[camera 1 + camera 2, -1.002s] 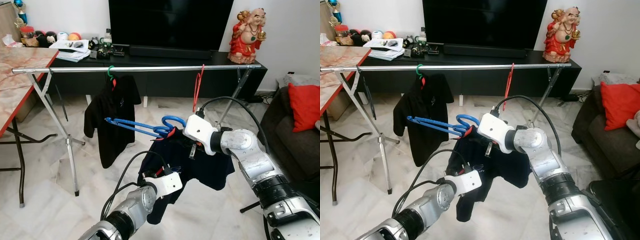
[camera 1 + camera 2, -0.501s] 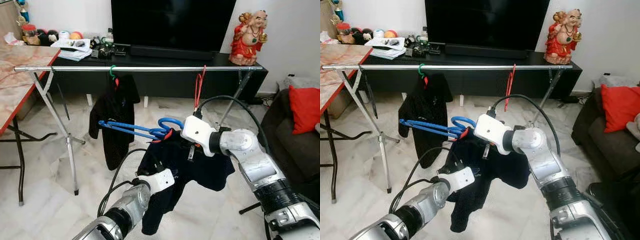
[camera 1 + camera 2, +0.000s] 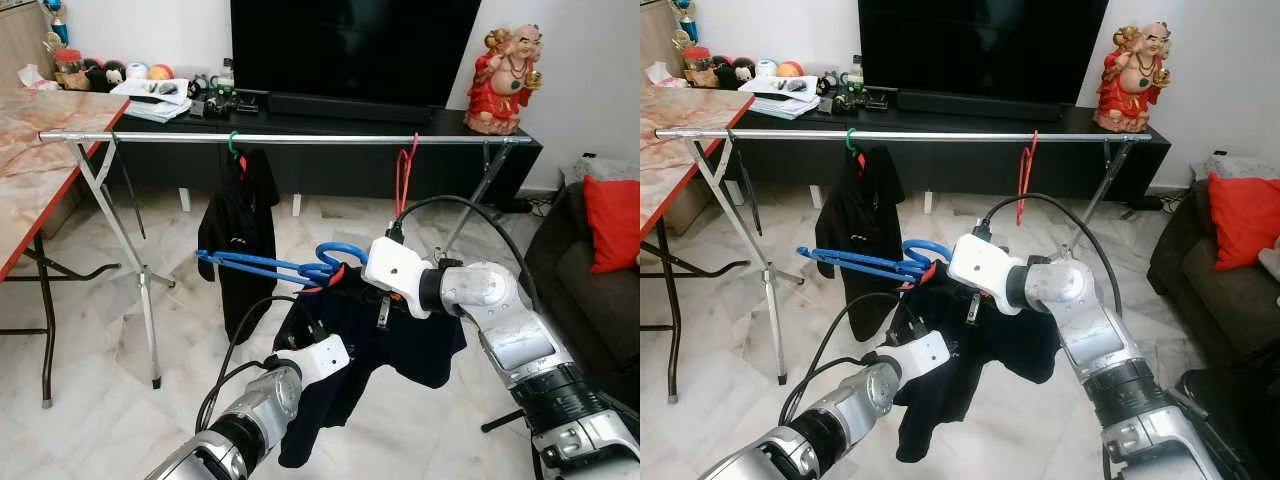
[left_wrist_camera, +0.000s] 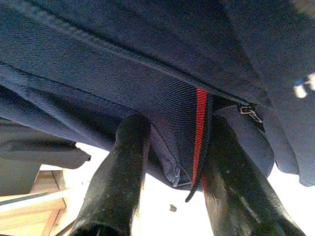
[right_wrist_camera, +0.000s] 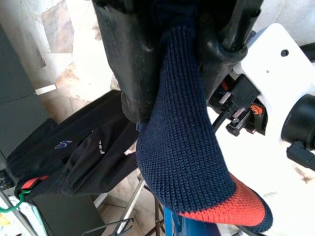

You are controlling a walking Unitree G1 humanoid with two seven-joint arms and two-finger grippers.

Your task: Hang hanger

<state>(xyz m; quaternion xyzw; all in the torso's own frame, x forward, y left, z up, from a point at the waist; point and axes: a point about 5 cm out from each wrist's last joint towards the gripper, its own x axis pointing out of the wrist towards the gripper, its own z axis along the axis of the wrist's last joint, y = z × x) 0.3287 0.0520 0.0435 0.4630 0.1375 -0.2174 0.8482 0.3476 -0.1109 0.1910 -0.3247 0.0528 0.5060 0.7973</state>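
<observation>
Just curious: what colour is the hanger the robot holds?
Blue hanger, clearest in the left eye view.
</observation>
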